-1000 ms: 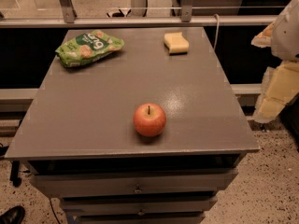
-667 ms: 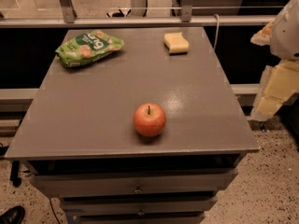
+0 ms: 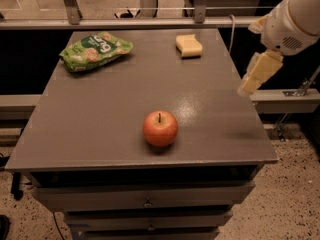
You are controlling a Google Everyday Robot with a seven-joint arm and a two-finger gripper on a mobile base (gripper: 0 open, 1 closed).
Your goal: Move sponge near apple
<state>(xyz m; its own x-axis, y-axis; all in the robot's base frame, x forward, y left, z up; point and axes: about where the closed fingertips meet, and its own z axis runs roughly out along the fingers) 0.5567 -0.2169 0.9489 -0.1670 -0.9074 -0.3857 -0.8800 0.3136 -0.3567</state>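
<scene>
A pale yellow, soft rectangular sponge (image 3: 189, 45) lies near the far right corner of a grey tabletop (image 3: 115, 104). A round red-orange apple (image 3: 160, 128) sits by the middle of the near edge, and a green snack bag (image 3: 95, 50) lies far left. The robot's gripper (image 3: 250, 83) hangs just past the right edge; it is spread wide open. It should probably descend on the sponge from above, gripping its narrower sides.

Yellow sponge (image 3: 189, 45) far back, red apple (image 3: 160, 128) front-centre, claw (image 3: 251, 82) right of both.
</scene>
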